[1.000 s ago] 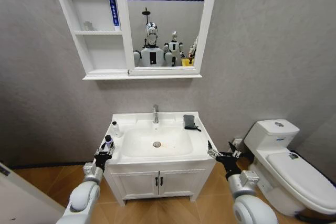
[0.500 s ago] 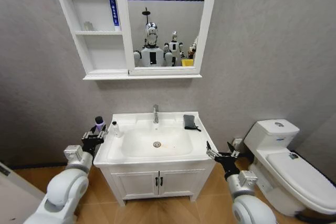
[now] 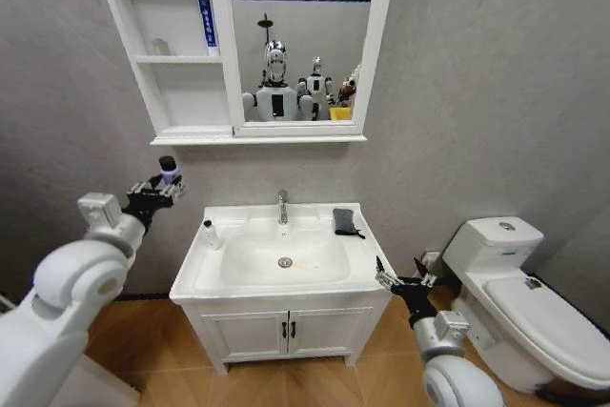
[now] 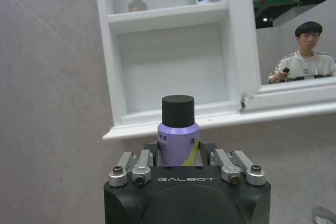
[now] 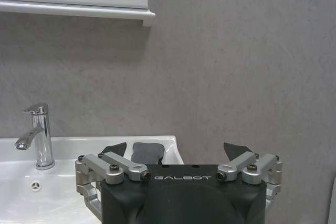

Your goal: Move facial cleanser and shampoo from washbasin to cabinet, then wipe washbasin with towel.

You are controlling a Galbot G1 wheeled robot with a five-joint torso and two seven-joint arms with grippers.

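While raised below the cabinet (image 3: 181,54), left tool (image 3: 155,188) clamped on cylindrical, seemingly plastic lilac bottle (image 4: 177,135), right tool (image 3: 400,279) apart.

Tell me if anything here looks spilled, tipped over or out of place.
Nothing stands out. The left gripper holds the purple bottle upright below the cabinet. A small white bottle stands upright on the washbasin; the towel lies folded at its back corner. The right gripper waits open.

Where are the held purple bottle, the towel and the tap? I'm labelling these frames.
purple bottle (image 4: 178,143), left wrist view, on its label above the gripper.
towel (image 3: 344,221), head view, middle of the folded cloth.
tap (image 5: 38,135), right wrist view, on its upright chrome body.
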